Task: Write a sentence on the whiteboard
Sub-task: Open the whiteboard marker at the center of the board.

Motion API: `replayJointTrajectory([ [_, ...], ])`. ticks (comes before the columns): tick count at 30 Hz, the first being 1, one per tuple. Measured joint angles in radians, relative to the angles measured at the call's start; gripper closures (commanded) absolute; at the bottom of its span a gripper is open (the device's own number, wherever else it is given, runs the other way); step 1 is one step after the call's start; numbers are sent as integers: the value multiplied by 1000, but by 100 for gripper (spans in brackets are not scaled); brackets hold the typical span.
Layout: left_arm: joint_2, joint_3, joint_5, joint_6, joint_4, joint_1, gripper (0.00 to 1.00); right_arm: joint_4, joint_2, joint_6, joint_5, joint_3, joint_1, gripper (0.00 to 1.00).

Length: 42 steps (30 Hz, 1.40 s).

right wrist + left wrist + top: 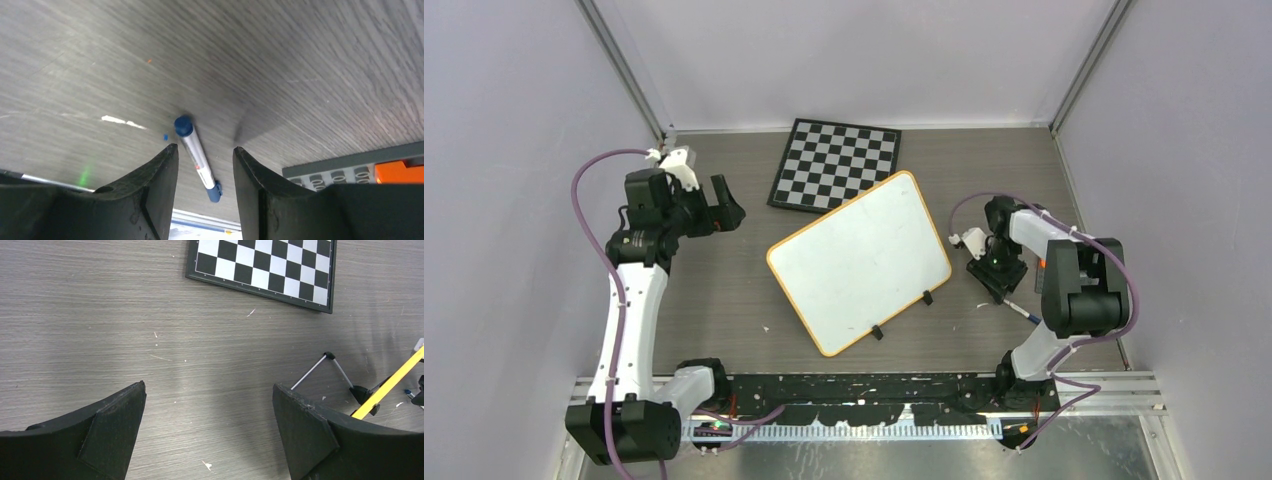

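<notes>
R gripper (205,149) sits low, jaws part-open either side of the blue marker (197,159), not gripping yet (L gripper (209,387) gapes wide, holding nothing). I'd centre the barrel in the gap before squeezing. Whiteboard (859,262) lies just to its left.

Grey table (724,290) bears whiteboard (859,260), chessboard (834,165) (checkered) and marker (196,159).

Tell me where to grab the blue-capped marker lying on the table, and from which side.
Take the marker by its barrel, midway between the blue cap and tail, coming straight down from above. It lies flat on the table, so only its slim sides are free, and the right gripper hangs over it with a finger on each side.
</notes>
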Motion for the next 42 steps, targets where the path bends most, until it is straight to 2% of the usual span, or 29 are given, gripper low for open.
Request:
replayJointTrajectory([
  [5,5,0,0,0,5,0,0,58,12,17,27,-42,0,62],
  [9,10,0,0,-1,6,0,0,67,-13,34,28,-69,3,94],
  [10,11,0,1,-1,6,0,0,68,-22,40,29,-78,3,99],
  [14,18,0,16,1,6,0,0,74,-46,56,29,-90,2,100],
  [18,46,18,34,29,-12,0,0,32,-61,95,-36,-45,-26,100],
  [21,80,58,50,65,-45,0,0,-33,-100,138,-103,83,-48,100],
  [27,95,167,117,154,-117,0,0,-136,-187,284,-287,465,-59,100],
  [30,95,233,175,180,-140,-3,0,-160,-200,398,-413,645,-57,100],
  [33,100,300,255,182,-151,-19,0,-133,-206,563,-541,744,-46,100],
  [37,103,323,354,127,-114,-85,0,-4,-235,831,-636,744,-3,100],
  [42,136,323,353,51,-32,-291,3,201,-274,1096,-632,684,110,100],
])
